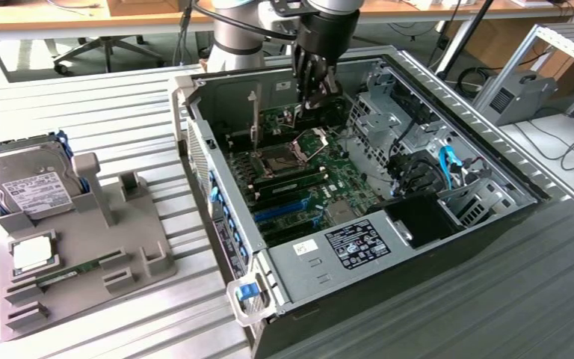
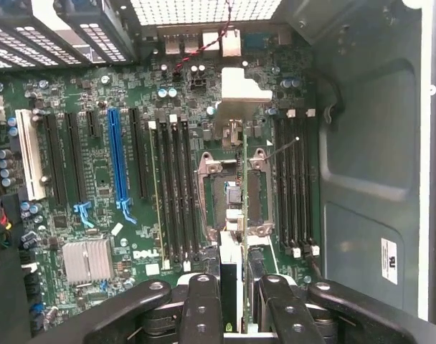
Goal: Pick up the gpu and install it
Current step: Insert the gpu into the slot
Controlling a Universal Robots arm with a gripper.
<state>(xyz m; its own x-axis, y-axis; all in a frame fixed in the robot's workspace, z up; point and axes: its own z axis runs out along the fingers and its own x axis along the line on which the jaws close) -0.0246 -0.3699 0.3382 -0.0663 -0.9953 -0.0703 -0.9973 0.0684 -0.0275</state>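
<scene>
Inside the open black metal computer case [image 1: 218,96], near its far end, the black 2-finger gripper [image 2: 243,304] is partly closed on the slim green gpu card [image 2: 231,283]. It holds the card edge-on above the silver CPU socket [image 2: 262,192] of the green motherboard [image 2: 96,188]. The pick-up looks done, but the card is not seated in any slot.
</scene>
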